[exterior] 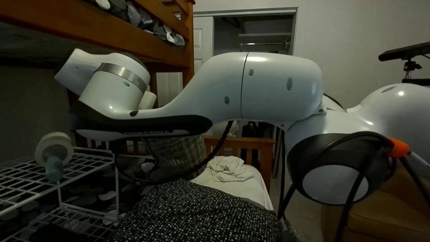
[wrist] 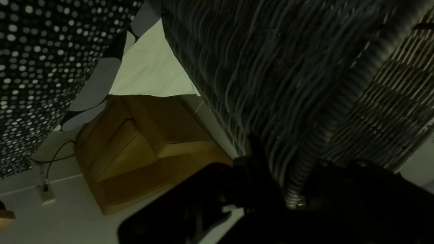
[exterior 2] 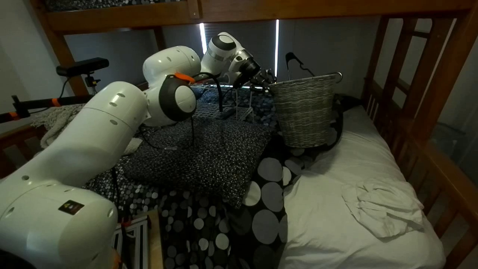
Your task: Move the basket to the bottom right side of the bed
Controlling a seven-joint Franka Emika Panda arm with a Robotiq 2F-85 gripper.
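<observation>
Closest to us, at lower centre of the wrist view, our gripper [wrist: 288, 181] is clamped over the rim [wrist: 339, 106] of the basket [exterior 2: 306, 116], one finger [wrist: 261, 183] on each side of the wrapped edge. We judge the basket light for its bulk, its woven wall stiff yet apt to flex or twist when pinched at one side only; the thick rim offers us good grip, while the wire loop [exterior 2: 341, 76] opposite would probably swing. In an exterior view the basket hangs or rests right of centre, its rim slightly sloped, its base over patterned bedding [exterior 2: 269, 200]; we cannot tell whether the two touch. Farther from the gripper, the bed [exterior 2: 364, 144] opens as pale sheet [exterior 2: 325, 228] toward the lower right of that frame, our likely goal, though a crumpled cloth [exterior 2: 384, 207] there could catch the base. The slatted rail [exterior 2: 440, 172] bounds the right edge and the upper bunk's beam [exterior 2: 298, 9] crosses the top, so we would lift modestly. Farthest off, left of centre in the wrist view, a tan armchair [wrist: 152, 145] shows beyond the sheet's open edge, where the basket could tip.
</observation>
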